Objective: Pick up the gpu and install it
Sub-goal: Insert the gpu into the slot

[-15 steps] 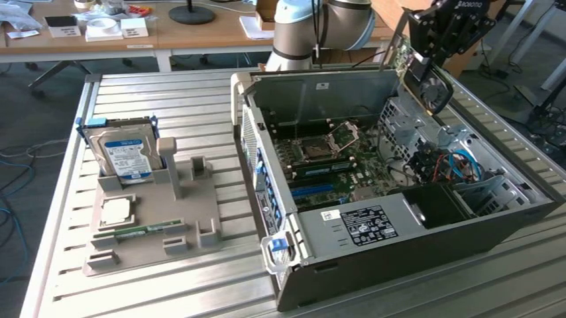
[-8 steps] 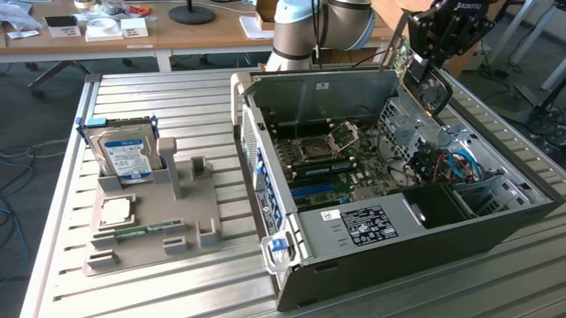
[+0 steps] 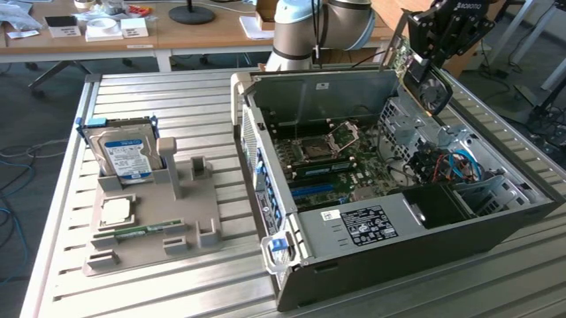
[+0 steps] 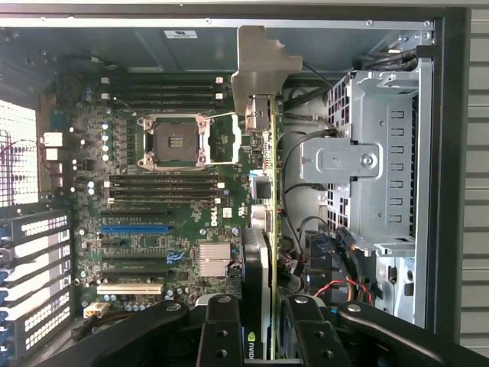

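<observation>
My gripper [image 3: 431, 50] hangs above the far right corner of the open computer case [image 3: 372, 228], shut on the gpu [image 3: 423, 78]. In the exterior view the card hangs on edge, its dark fan face showing. The wrist view looks down along the gpu [image 4: 263, 229], which is edge-on between the black fingers [image 4: 221, 332], with its pale metal bracket [image 4: 260, 65] at the far end. My gripper [image 4: 263, 340] holds it over the motherboard [image 4: 176, 191], between the CPU socket [image 4: 177, 141] and the drive cage [image 4: 374, 168]. The card is above the board and touches no slot.
A blue expansion slot [image 4: 136, 228] and other slots lie on the board. Cables [image 4: 336, 267] run beside the drive cage. On the exterior view's left a grey fixture [image 3: 150, 218] holds a hard drive [image 3: 124, 156], a processor [image 3: 116, 211] and a RAM stick [image 3: 142, 230]. A desk [image 3: 177, 33] stands behind.
</observation>
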